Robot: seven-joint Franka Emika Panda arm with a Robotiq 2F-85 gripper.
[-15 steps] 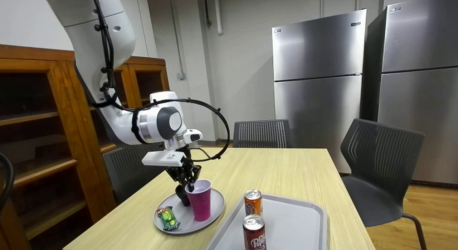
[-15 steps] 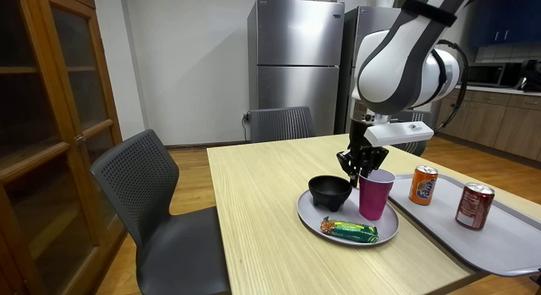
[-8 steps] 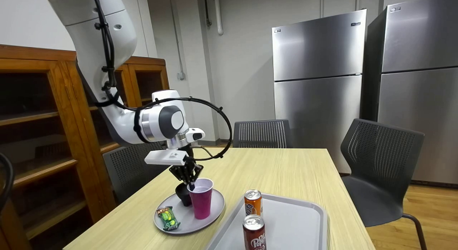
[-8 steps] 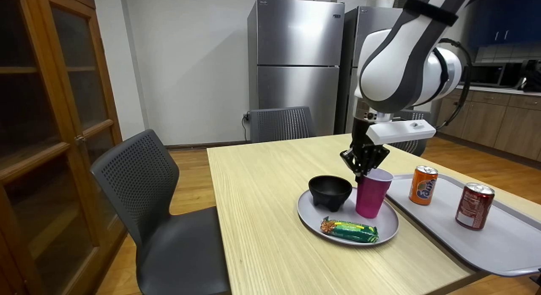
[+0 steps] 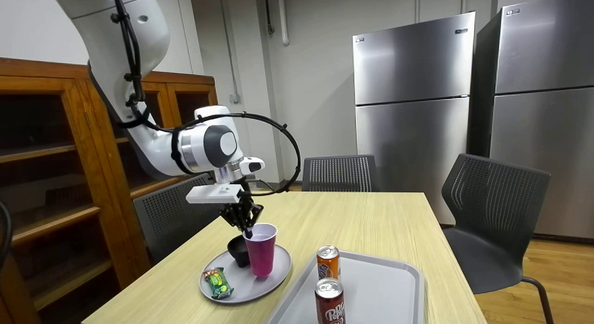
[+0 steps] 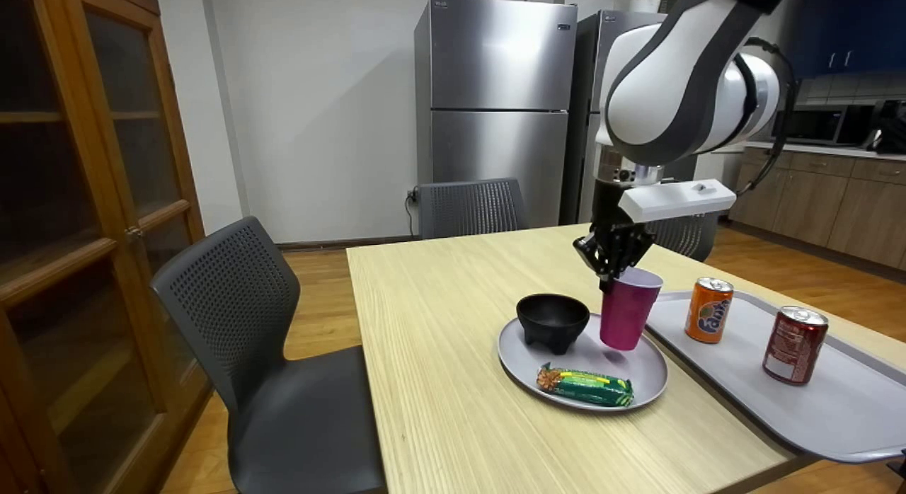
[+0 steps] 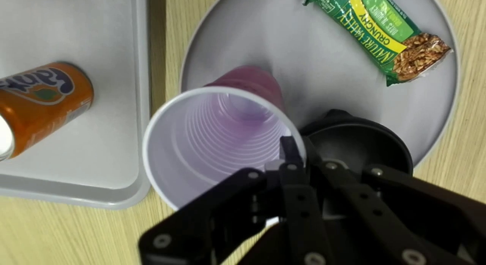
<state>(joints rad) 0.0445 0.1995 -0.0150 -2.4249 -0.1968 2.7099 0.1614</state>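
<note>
- Evidently the gripper [image 7: 302,148] is clamped as far down as the thin wall of the pink cup [image 6: 626,317] lets it, jaws together with only that wall between them.
- One finger goes inside the rim and its partner outside, on the side facing the black bowl [image 6: 552,329]; such a pinch probably spares the gripper from spanning the whole mouth.
- The cup seems to hang just above the grey plate [image 6: 522,364], since both exterior views show a pink glow below its base; whether it is fully upright I cannot tell.
- Stubby feet seem to keep the bowl level on the plate, and the granola bar [image 7: 374,33] lies flat, its steadiest pose.
- Beside the plate, with a strip of table [image 7: 180,26] between, the tray [image 7: 114,29] bears the Fanta can [image 6: 708,313] and the Dr Pepper can [image 5: 330,305], both upright; its raised rim presumably guards against sliding.
</note>
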